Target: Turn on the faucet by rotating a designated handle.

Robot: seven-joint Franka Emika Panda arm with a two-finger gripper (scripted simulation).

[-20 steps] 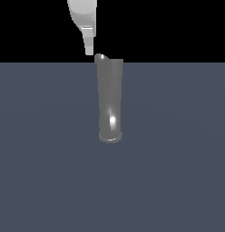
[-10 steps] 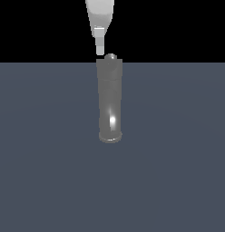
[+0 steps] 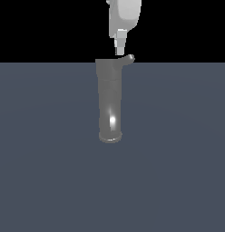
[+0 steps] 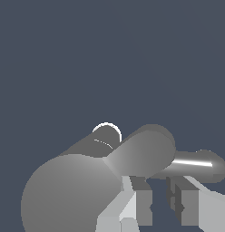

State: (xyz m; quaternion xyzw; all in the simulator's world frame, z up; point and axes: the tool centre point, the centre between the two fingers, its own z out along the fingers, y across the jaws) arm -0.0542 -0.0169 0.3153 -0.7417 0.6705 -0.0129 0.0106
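Faucet (image 3: 110,102) stands upright mid-desk (image 3: 178,158), looking rigid and slick, its short handle (image 3: 128,59) jutting toward 3 o'clock from the top — best pushed near the upturned tip — where the end effector (image 3: 119,50) hovers, fingers parted, gripping nothing.

Smooth white rounded robot wrist housing, narrowing to a pale grey stepped gripper (image 3: 119,50), blocky light grey fingers (image 4: 140,206) with darker inner faces
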